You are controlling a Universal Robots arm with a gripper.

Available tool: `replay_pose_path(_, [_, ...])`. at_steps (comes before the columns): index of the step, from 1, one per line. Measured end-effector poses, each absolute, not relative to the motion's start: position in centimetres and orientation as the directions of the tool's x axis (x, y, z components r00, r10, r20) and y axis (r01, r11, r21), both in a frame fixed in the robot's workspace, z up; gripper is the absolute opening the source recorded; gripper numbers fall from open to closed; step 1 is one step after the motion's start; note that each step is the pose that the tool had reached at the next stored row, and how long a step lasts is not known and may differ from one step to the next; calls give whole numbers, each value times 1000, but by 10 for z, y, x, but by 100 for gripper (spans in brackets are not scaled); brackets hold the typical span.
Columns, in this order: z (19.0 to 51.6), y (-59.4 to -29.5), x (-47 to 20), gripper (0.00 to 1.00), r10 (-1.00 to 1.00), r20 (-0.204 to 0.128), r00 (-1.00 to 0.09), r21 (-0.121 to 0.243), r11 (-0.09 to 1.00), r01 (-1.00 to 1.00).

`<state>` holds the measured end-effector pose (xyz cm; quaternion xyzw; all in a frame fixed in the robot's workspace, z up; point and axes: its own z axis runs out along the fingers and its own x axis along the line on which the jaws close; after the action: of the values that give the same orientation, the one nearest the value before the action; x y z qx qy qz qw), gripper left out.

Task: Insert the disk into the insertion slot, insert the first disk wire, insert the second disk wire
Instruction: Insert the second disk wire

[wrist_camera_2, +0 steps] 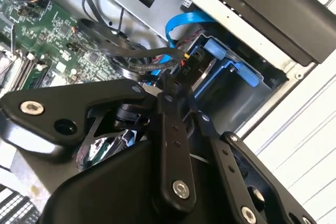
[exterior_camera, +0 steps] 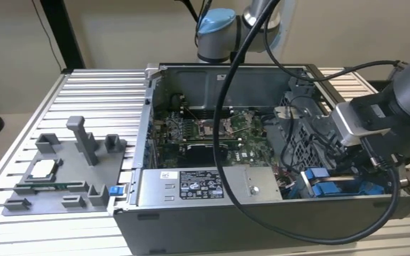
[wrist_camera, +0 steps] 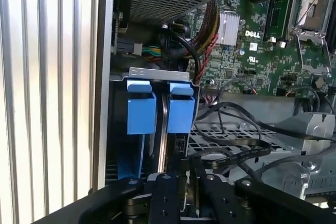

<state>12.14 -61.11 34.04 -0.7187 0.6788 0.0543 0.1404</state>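
Note:
The disk point(wrist_camera: 164, 124) stands edge-on inside the insertion slot point(wrist_camera: 157, 73), between two bright blue tabs point(wrist_camera: 142, 109). In the second wrist view its blue carrier frame point(wrist_camera_2: 233, 65) sits in the bay at the case's corner. My gripper point(wrist_camera_2: 176, 85) reaches down at the disk's end, its black fingers drawn together on the connector of a flat black disk wire point(wrist_camera_2: 149, 62). In the first wrist view the gripper point(wrist_camera: 184, 170) is just below that black wire point(wrist_camera: 231, 153). A blue ribbon wire point(wrist_camera_2: 181, 24) curls beside the bay. In the exterior view my wrist point(exterior_camera: 376, 122) hangs over the blue tabs point(exterior_camera: 317, 178).
The open computer case point(exterior_camera: 148, 117) lies on a slatted metal table point(exterior_camera: 91, 90). A grey power supply point(exterior_camera: 198, 186) with a white sticker is near the front, the green motherboard point(exterior_camera: 212, 133) behind it. A grey fixture point(exterior_camera: 55, 176) with small parts lies at the exterior view's left.

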Motion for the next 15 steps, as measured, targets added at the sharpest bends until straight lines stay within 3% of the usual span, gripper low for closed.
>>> replay_pose_path(15, [379,-611,121,100,-961,-270,68,-117,-38,-992])
